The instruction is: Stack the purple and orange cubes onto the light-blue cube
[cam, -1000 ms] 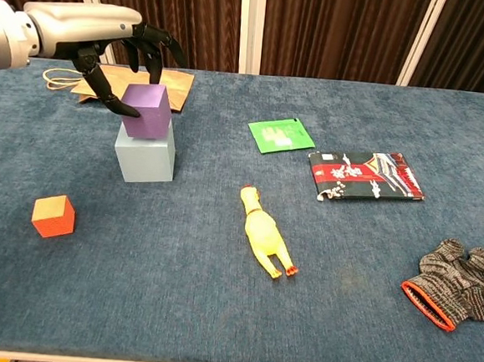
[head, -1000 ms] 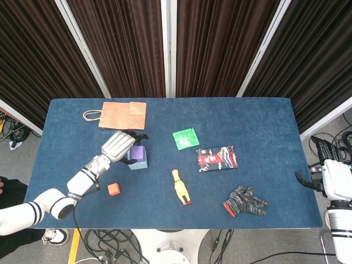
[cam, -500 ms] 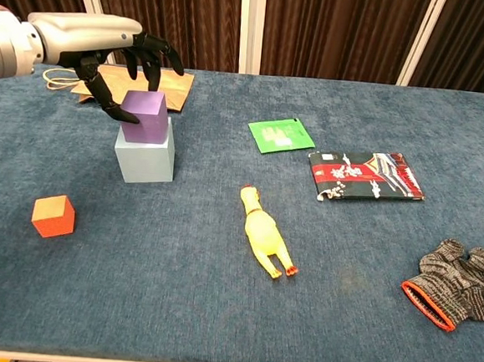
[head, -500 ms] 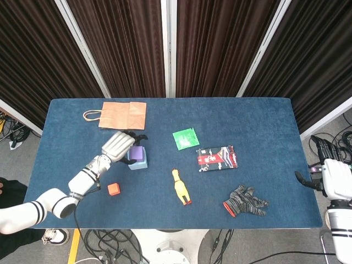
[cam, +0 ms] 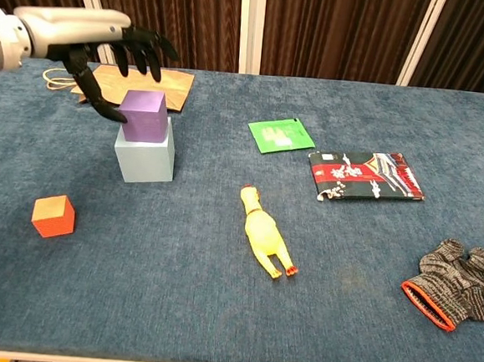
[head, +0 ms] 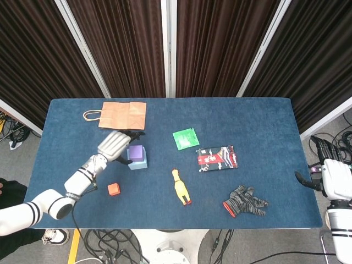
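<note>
The purple cube stands upright on top of the light-blue cube. My left hand hovers just above and to the left of the purple cube, fingers spread, holding nothing. The orange cube lies on the table in front and to the left of the stack. My right hand hangs beyond the table's right edge, seen in the head view only; its fingers are too small to read.
A brown paper bag lies behind the stack. A green packet, a dark printed pouch, a yellow rubber chicken and a grey knitted glove lie over the middle and right of the blue table.
My left hand let go of the purple cube and drew up and back to the left. The purple cube settled from a tilt to flat on the light-blue cube.
</note>
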Motion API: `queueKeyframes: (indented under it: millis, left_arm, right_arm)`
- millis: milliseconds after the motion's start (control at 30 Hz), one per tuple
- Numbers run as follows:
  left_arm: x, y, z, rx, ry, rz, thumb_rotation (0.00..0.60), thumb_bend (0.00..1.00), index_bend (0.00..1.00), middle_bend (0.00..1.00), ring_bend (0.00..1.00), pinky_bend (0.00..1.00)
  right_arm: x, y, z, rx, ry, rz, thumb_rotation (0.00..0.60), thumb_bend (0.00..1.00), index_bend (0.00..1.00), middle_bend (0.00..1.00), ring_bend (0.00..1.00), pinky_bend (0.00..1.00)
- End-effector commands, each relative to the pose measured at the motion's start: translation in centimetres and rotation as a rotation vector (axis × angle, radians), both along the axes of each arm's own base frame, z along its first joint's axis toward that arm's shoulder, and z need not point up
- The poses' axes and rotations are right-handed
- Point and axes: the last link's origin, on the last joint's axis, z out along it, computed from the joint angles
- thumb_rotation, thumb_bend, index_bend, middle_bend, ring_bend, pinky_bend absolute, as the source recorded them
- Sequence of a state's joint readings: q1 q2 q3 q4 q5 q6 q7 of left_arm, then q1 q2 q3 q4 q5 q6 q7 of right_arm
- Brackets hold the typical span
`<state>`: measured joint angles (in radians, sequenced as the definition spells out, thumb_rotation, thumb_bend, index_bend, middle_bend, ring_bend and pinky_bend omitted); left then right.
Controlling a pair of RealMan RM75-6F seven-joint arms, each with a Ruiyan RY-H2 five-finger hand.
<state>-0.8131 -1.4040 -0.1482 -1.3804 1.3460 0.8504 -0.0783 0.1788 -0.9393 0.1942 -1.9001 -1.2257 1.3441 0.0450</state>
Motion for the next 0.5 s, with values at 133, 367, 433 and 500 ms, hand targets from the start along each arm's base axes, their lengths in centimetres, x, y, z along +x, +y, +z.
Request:
queueKeyframes:
  millis: [133,367,433,500]
  left_arm:
    - [-1.0,-0.8,3.2,0.109,-0.039,0.032,0.6,0.09,0.21,0.39,0.29,0.34]
    - [-6.9,-5.6,7.9,0.231,0.008,0.224,0.6,0.09,0.21,0.42,0.29,0.36]
    - [-8.0,-7.4,8.3,0.224,0.002,0.261,0.6,0.09,0.21,0.42,0.29,0.36]
    - [-8.6,-8.9,8.4,0.212,-0.001,0.274,0.6,0.09,0.21,0.42,0.3,0.36]
  right_arm:
    - [-0.1,0.1,0.2,-0.004,-0.006,-0.001,0.6,0.16,0.02,0.07,0.0,0.0]
    - [-0.1,0.1,0.2,-0.001,-0.012,0.003,0.6,0.16,0.02,0.07,0.0,0.0]
    - [-0.1,0.1,0.0,0.003,-0.007,0.004,0.6,0.16,0.02,0.07,0.0,0.0]
    - [0.0,0.1,-0.2,0.007,-0.002,0.007,0.6,0.16,0.02,0.07,0.0,0.0]
